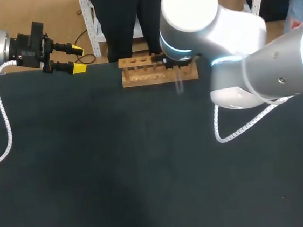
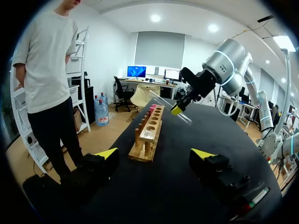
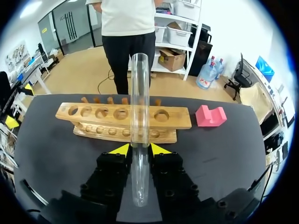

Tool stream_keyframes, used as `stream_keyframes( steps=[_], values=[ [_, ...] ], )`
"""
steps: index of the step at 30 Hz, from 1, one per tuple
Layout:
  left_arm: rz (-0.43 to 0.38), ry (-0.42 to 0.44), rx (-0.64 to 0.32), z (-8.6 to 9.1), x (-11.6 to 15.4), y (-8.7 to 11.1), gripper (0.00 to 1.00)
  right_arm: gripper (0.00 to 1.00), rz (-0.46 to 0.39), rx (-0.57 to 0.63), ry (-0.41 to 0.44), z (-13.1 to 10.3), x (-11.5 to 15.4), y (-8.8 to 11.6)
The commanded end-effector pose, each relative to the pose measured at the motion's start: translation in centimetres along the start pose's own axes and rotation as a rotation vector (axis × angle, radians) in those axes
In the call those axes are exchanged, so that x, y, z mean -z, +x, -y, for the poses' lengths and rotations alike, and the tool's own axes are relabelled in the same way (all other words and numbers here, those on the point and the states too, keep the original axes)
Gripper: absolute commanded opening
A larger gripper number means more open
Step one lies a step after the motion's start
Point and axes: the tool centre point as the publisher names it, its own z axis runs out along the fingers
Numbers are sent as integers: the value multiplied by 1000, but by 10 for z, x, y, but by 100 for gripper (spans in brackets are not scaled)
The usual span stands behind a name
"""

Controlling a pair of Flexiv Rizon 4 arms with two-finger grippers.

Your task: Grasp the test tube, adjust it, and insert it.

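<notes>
Glass tube pinched, rack just ahead

Left gripper [image 1: 78, 59] hangs spread and empty, well aside of the wooden rack [image 3: 177, 122]. Right gripper [image 3: 140, 149] pinches the clear test tube [image 3: 139, 93], which runs ahead of its fingers. The tube is likely light, stiff, slippery and fragile, so a gentle mid-body hold suits.

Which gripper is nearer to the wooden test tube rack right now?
Right. The right gripper, shut on the test tube, hangs close to the wooden rack, which lies just ahead of it. The left gripper sits open, well off past the rack's left end.
</notes>
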Motion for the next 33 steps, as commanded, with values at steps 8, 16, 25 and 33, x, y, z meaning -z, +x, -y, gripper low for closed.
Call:
stream_keyframes(
  steps=[8,16,25,33],
  values=[
    [1,-8,-2,3,0,0,100,0,115,-42,-33,14,35,4],
    [1,-8,-2,3,0,0,100,0,182,-37,-36,24,65,3],
    [1,-8,-2,3,0,0,100,0,204,-48,-21,31,79,5],
    [1,-8,-2,3,0,0,100,0,194,-42,-44,29,84,8]
  ],
)
